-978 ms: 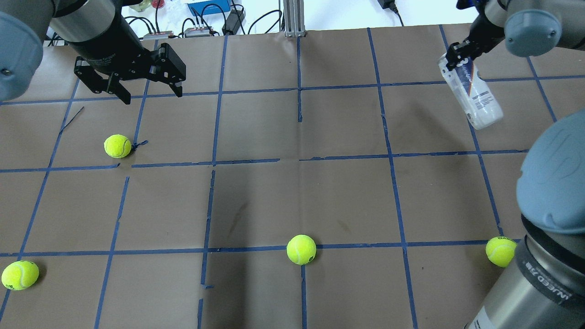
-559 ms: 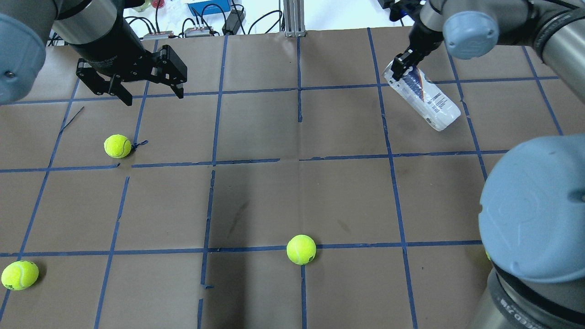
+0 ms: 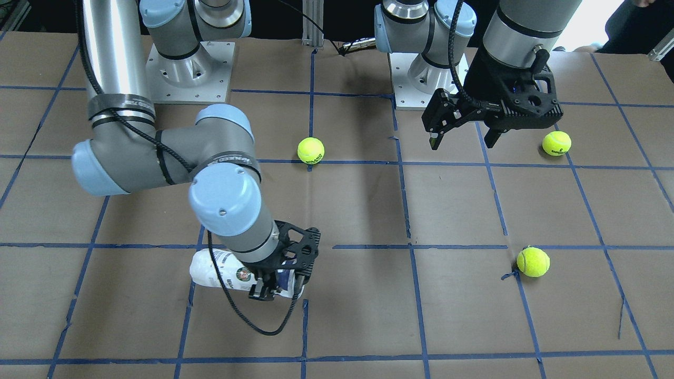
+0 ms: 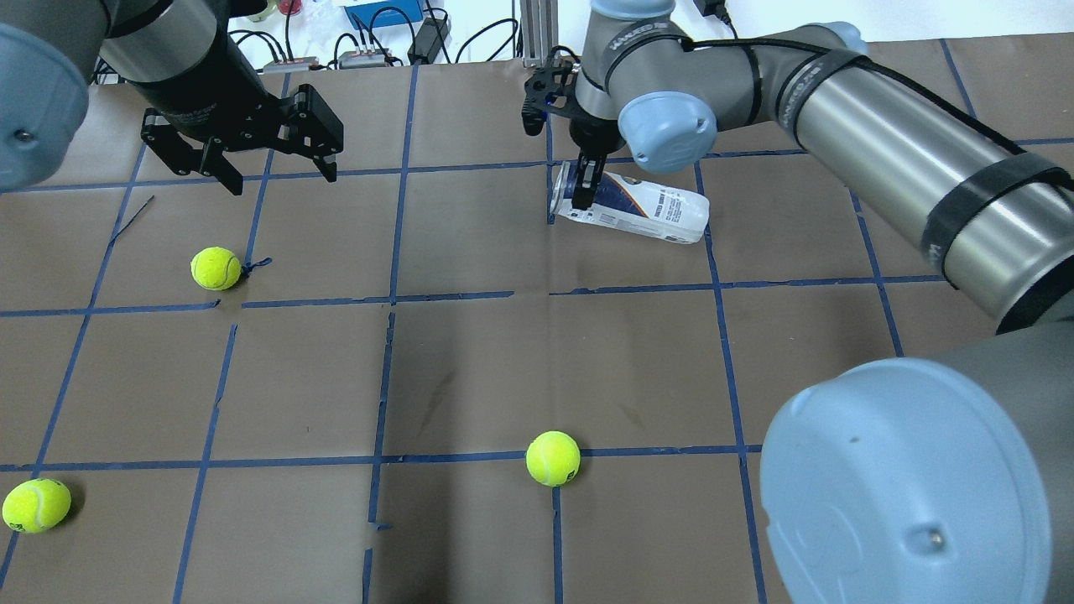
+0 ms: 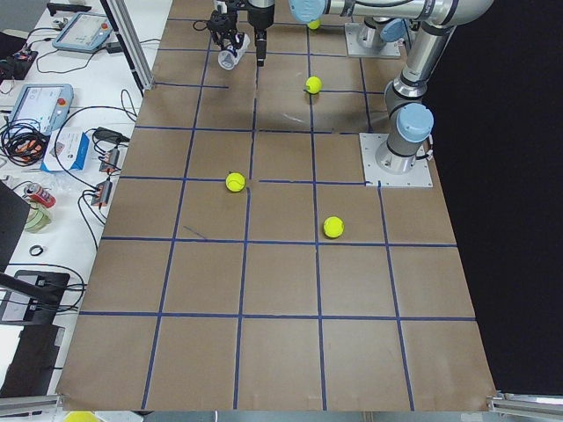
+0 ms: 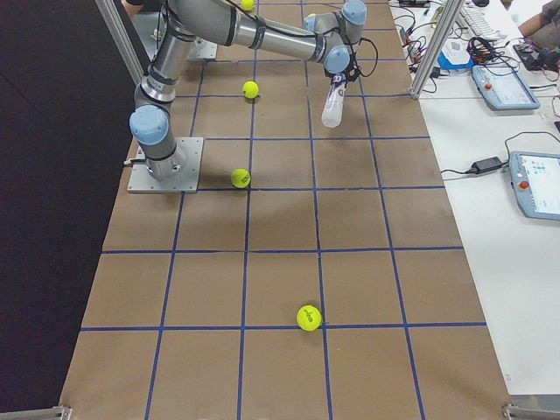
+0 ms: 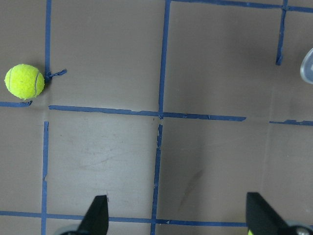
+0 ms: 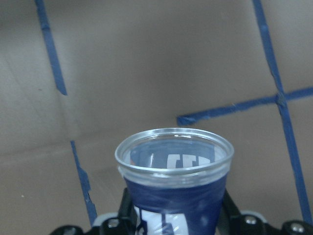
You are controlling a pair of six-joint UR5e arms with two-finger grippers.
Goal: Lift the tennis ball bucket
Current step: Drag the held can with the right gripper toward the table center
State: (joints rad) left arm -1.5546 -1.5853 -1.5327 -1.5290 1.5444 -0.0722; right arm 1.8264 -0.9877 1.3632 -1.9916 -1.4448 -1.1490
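Right now the right fingers are clamped across the tennis ball bucket, just behind its open rim. The bucket is tipped nearly level over the far middle of the worktop, with its closed end pointing toward the robot's right. Whether that end clears the worktop, I can't tell. Over on the far left, the left fingers hang spread wide with nothing between them, well apart from the bucket. One tennis ball sits near them, and three more balls sit along the near side.
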